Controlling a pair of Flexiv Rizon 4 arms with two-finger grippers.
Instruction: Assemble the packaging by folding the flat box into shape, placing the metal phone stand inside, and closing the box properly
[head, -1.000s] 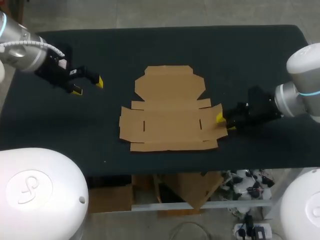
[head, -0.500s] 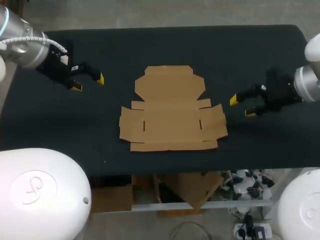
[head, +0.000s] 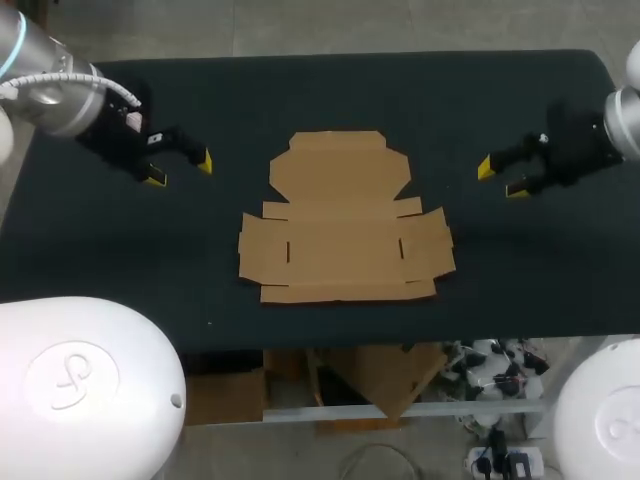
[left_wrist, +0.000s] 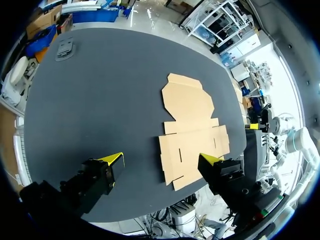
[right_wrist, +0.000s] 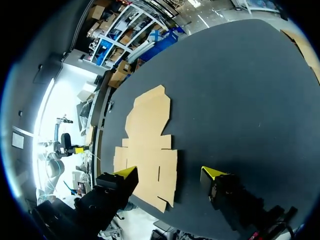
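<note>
A flat brown cardboard box blank (head: 345, 220) lies unfolded in the middle of the black table (head: 330, 90), flaps spread out. It also shows ahead of my left gripper as the box blank (left_wrist: 192, 130) and ahead of my right gripper as the box blank (right_wrist: 147, 145). My left gripper (head: 180, 170) hangs open to the left of the blank, nothing between its yellow tips. My right gripper (head: 500, 177) stands open to the right of the blank, clear of it and holding nothing. The metal phone stand appears at the table's far left corner in the left wrist view.
The small dark grey metal phone stand lies near the table's far edge in the left wrist view. Bare black surface surrounds the blank on all sides.
My right gripper let go of the blank's right flap, opened, and drew back up and to the right. The flap lies flat now. My left gripper barely shifted.
</note>
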